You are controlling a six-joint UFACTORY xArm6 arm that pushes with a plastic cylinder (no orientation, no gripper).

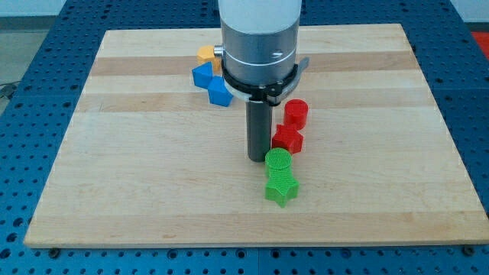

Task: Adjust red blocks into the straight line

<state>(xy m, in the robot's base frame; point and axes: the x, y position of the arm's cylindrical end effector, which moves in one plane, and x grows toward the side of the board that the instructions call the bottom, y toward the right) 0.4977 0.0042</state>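
Two red blocks lie right of the board's middle: a red cylinder (296, 113) and below it a red star-like block (288, 139). My tip (257, 156) rests on the board just left of the red star-like block and up-left of a green cylinder (278, 162). A green star-like block (280, 187) lies directly below the green cylinder, touching it. The two reds and two greens form a rough column slanting slightly towards the view's bottom left.
Two blue blocks (212, 84) lie at the upper middle, left of the arm, with an orange block (206, 55) above them. The arm's wide grey body (258, 38) hides part of the board's top. The wooden board (114, 168) sits on a blue table.
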